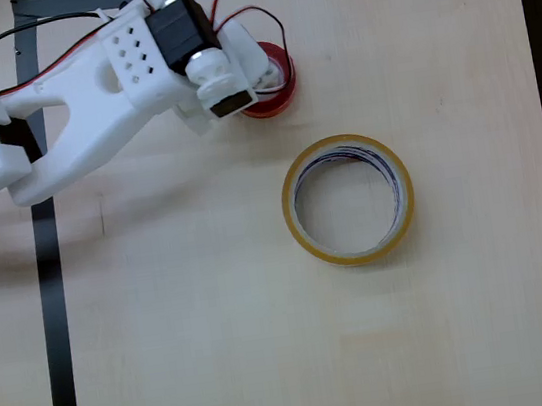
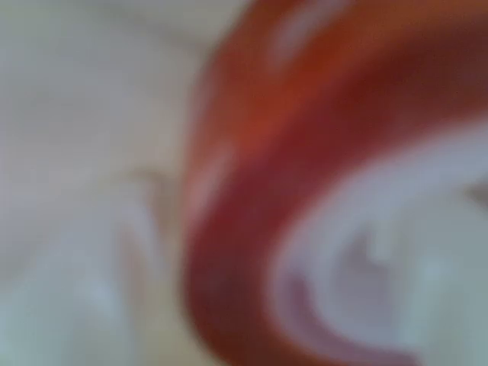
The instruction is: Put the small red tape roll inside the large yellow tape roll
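Red roll: small red tape roll [image 1: 279, 81], glossy, whitish core, right at my claw [image 1: 258, 75].
Count: one red; one large yellow tape roll [image 1: 348, 199].
Claw: I cannot tell whether it pinches.

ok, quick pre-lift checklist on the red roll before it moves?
1. End effector at the small red tape roll: ok.
2. Fingers closed on the roll: cannot tell, the arm hides them overhead and the wrist view is blurred.
3. Roll flat on the table: ok.
4. Large yellow tape roll lying flat with its hole free: ok.
5. Path between the two rolls free: ok.
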### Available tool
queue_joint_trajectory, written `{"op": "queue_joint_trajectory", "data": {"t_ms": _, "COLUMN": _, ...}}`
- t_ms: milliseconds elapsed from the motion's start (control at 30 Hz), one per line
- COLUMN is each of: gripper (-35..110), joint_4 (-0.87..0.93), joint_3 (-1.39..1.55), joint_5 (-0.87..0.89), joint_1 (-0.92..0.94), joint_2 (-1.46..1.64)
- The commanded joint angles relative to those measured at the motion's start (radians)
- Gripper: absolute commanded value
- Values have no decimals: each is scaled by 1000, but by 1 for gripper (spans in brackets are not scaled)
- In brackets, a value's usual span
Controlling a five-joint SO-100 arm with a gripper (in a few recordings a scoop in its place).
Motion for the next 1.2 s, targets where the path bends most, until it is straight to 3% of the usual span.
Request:
{"op": "queue_joint_trajectory", "data": {"t_ms": 0, "gripper": 0, "joint_4": 14, "joint_3": -89, "joint_5": 9, "joint_1": -18, "joint_2": 26}}
{"op": "queue_joint_trajectory", "data": {"t_ms": 333, "gripper": 0, "joint_4": 14, "joint_3": -109, "joint_5": 9, "joint_1": -32, "joint_2": 37}}
{"op": "queue_joint_trajectory", "data": {"t_ms": 600, "gripper": 0, "joint_4": 14, "joint_3": 75, "joint_5": -69, "joint_1": -15, "joint_2": 419}}
{"op": "queue_joint_trajectory", "data": {"t_ms": 767, "gripper": 0, "joint_4": 12, "joint_3": 58, "joint_5": -112, "joint_1": 75, "joint_2": 502}}
{"op": "queue_joint_trajectory", "data": {"t_ms": 867, "gripper": 0, "joint_4": 8, "joint_3": -118, "joint_5": -138, "joint_1": 160, "joint_2": 431}}
{"op": "queue_joint_trajectory", "data": {"t_ms": 1167, "gripper": 0, "joint_4": -199, "joint_3": -206, "joint_5": -137, "joint_1": 339, "joint_2": 336}}
